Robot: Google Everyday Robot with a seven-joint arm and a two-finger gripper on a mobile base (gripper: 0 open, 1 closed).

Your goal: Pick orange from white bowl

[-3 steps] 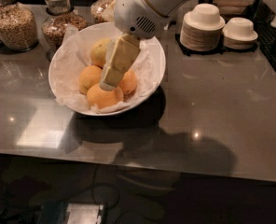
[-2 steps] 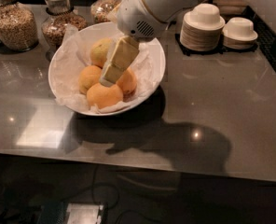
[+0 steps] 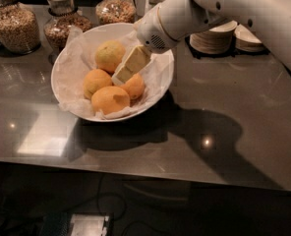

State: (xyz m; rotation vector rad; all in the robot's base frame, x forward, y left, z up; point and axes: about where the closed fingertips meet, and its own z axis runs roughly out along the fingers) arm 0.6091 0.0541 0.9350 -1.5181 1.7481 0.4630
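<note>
Since the earlier frames the arm (image 3: pixel 244 9) had swung down to a flatter slant across the stacked plates (image 3: pixel 212 42), and the gripper (image 3: pixel 121 74) had tilted further. It hung inside the white bowl (image 3: pixel 55 82), just right of the orange (image 3: pixel 109 56), which lay at the back on crinkled paper (image 3: pixel 74 58). Its tip sat above the three deeper oranges (image 3: pixel 110 100). Whether it was apart or together could not be told. Grain jars (image 3: pixel 15 26) stood behind on the dark counter (image 3: pixel 234 127).

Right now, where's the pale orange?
Camera view, upper left: the pale orange is rearmost in the white bowl, behind three deeper oranges, with the claw just right of it.
</note>
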